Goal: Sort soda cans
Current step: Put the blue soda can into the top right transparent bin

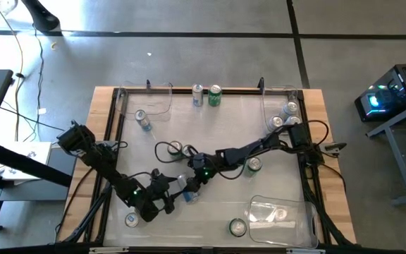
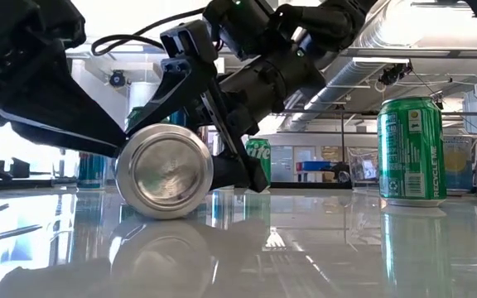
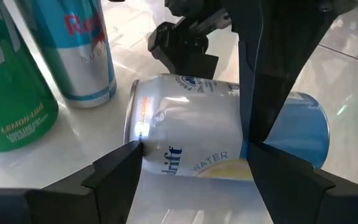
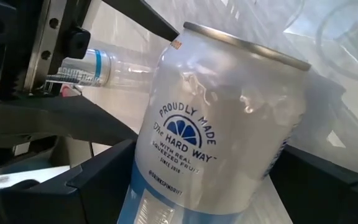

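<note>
You are looking at two grippers meeting on one silver-white can (image 1: 189,192) that lies on its side near the middle of the counter (image 1: 210,219). The left gripper (image 1: 177,195) has its fingers (image 3: 114,163) set wide at the near side of the can, which lies across their tips. The right gripper (image 1: 191,185) reaches in from the opposite side, its fingers (image 4: 98,177) also spread wide and bracketing the same can; contact on the far finger is hard to judge.

From counter height the can (image 2: 164,171) shows its round silver end between dark fingers, resting on the glossy surface. From the left wrist, the can (image 3: 191,134) lies across the fingertips, its blue lower part past the far one. Just beyond the left fingers stand a tall silver-and-blue can (image 3: 82,53) and a green can (image 3: 8,93), upright and close together. From the right wrist, the can (image 4: 219,130) fills the gap between the fingers, its printed crest facing the lens.

Well clear of both sets of fingers, a green can (image 1: 215,96) and a silver can (image 1: 198,95) stand upright at the counter's far edge, another green can (image 1: 254,164) sits beside the right arm, and clear bins (image 1: 282,215) hold the corners.
</note>
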